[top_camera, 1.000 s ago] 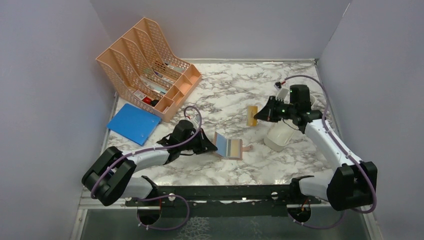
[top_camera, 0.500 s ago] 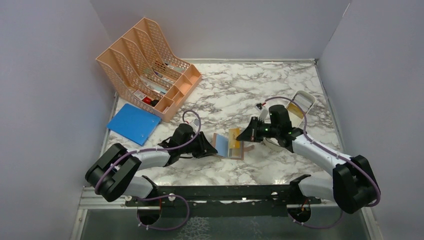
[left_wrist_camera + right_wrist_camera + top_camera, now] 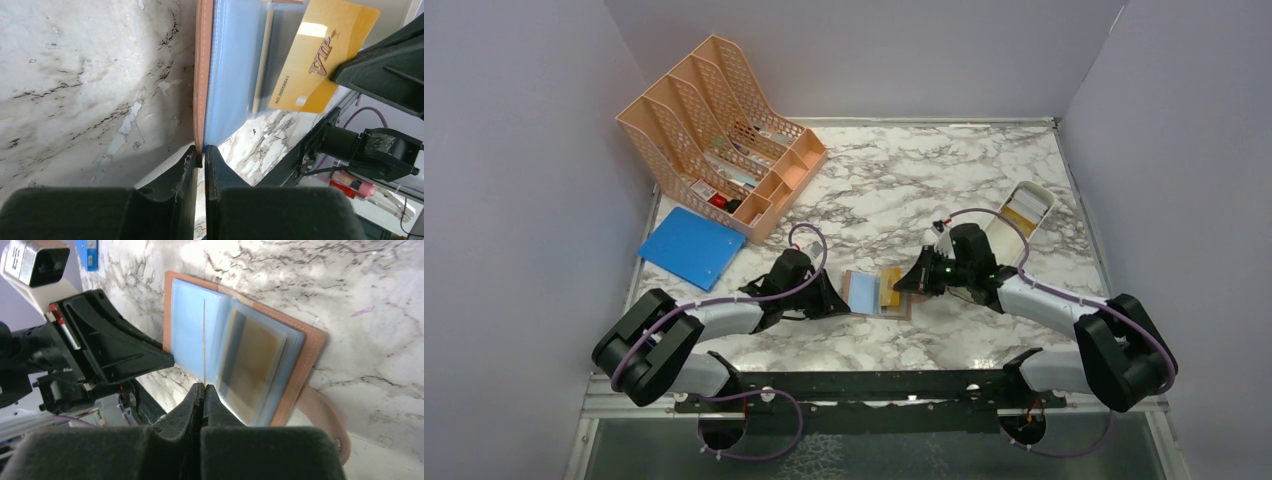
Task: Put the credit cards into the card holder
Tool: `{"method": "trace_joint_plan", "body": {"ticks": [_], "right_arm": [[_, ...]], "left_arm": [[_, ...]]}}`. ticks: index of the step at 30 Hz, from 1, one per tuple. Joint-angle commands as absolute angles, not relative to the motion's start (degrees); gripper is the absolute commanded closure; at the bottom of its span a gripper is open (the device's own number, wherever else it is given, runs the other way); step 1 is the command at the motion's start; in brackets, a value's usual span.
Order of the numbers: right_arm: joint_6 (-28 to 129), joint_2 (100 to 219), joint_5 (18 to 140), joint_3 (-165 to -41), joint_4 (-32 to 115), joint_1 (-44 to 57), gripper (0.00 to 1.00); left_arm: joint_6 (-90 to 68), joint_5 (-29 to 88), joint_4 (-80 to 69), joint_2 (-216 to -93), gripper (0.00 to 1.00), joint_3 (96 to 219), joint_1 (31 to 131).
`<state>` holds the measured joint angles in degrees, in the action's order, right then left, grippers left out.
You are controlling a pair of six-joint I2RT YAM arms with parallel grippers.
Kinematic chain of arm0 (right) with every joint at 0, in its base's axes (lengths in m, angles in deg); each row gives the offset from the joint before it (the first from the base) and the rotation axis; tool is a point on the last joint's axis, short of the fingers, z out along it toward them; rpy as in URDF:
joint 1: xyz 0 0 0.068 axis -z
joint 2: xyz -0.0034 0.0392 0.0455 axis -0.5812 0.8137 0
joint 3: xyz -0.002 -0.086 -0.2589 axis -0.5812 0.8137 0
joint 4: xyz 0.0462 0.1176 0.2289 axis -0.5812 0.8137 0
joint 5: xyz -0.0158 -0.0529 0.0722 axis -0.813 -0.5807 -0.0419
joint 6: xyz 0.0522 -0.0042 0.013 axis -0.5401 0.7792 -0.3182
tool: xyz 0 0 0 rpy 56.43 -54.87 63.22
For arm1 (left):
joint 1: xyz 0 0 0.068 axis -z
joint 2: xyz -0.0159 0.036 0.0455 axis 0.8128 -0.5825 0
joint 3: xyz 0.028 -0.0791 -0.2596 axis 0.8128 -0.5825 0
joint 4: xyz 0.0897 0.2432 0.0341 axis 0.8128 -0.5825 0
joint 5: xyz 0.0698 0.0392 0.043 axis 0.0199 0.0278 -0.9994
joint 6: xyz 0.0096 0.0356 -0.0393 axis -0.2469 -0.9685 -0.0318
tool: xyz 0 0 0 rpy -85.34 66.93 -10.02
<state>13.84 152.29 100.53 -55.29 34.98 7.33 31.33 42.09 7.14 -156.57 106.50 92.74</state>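
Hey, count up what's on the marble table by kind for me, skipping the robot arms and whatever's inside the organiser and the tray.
Card holder: 1
Gold cards: 2 (one pinched by the right gripper, one already in a sleeve)
White tray: 1
Peach mesh organiser: 1
Blue folder: 1
Total: 6

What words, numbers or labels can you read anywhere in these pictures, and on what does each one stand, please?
"VIP": on the gold card over the open card holder.
"NO." plus digits: same card, smaller print; digits too small to read surely.
Marks on the left arm's white housing: too blurred.
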Motion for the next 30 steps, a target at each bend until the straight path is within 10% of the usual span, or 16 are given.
{"method": "trace_joint_plan", "body": {"ticks": [1, 30], "right_arm": [[12.3, 153.5, 96.3, -54.0, 30.8, 6.7, 0.99], [5.6, 160.8, 94.7, -49.9, 19.4, 3.4, 0.99]], "left_arm": [[29.2, 42.3, 8.0, -157.4, 0.88, 106.8, 92.9], [28.6, 42.5, 8.8, -157.7, 0.90, 105.3, 93.0]]}}
